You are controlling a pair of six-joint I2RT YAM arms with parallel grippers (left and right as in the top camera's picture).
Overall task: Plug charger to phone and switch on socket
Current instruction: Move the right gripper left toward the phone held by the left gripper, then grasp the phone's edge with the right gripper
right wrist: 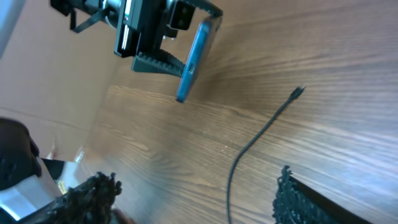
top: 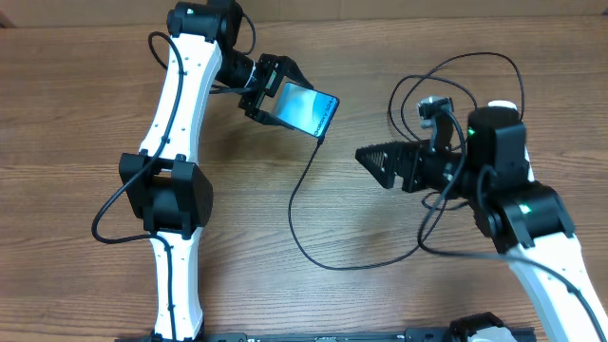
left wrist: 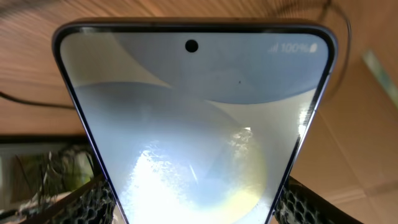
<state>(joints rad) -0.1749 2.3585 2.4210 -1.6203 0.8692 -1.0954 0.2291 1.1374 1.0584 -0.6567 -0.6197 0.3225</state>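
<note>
My left gripper [top: 269,95] is shut on the phone [top: 306,107] and holds it tilted above the table. In the left wrist view the phone's light screen [left wrist: 193,118] fills the frame between the fingers [left wrist: 193,214]. The charger's thin black cable [top: 296,204] lies on the table. Its connector tip [right wrist: 298,93] lies below the phone [right wrist: 194,53], apart from it. My right gripper [top: 373,160] is open and empty to the right of the cable, its fingers [right wrist: 196,199] high above the table. The socket is out of view.
Black cable loops [top: 456,66] lie on the table at the back right. A cardboard wall [top: 408,8] runs along the table's far edge. The wooden table top [top: 57,114] is bare on the left.
</note>
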